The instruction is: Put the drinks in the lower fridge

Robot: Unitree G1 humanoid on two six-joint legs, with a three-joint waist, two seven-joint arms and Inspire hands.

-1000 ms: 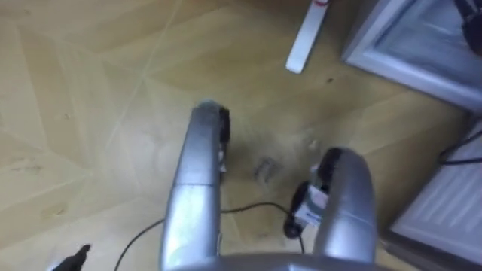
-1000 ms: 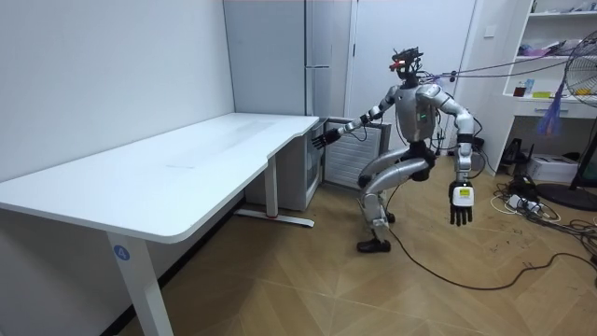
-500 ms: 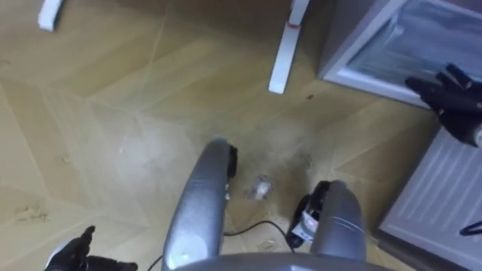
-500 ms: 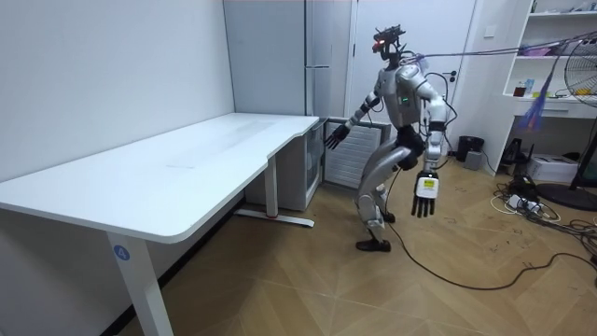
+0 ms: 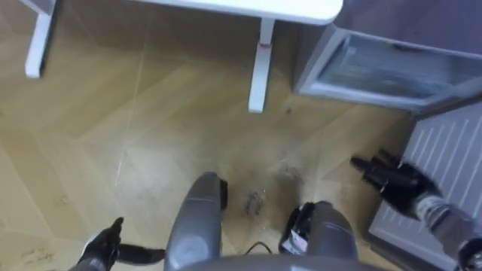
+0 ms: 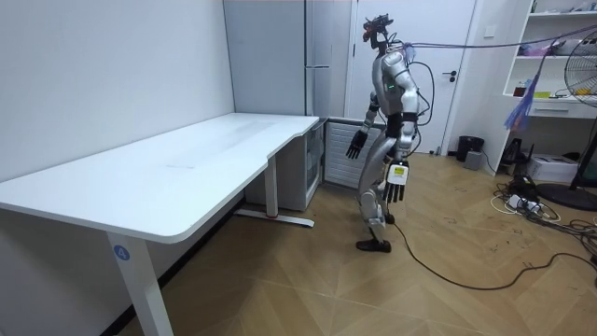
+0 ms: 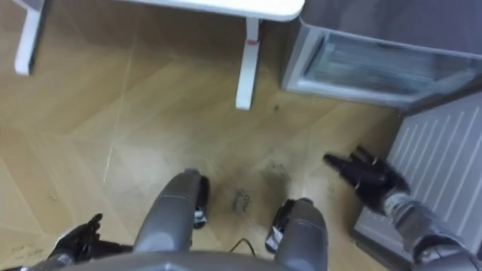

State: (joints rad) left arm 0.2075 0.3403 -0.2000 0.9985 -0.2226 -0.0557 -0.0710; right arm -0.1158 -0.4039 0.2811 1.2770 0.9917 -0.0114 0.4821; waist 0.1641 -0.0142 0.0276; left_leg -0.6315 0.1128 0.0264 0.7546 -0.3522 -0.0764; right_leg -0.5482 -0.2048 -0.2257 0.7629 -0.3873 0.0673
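We stand before the open fridge (image 5: 376, 64). Our right robot hand (image 5: 392, 179), near its door (image 5: 452, 150), and left robot hand (image 5: 102, 247) are wide, empty; we cannot tell where the drinks are. Swinging right could strike the door.

Bare floor (image 5: 151, 143) ahead, lower fridge (image 5: 376, 68) open, door (image 5: 452, 150) close beside right hand (image 5: 392, 179), desk leg (image 5: 260, 71) left of fridge
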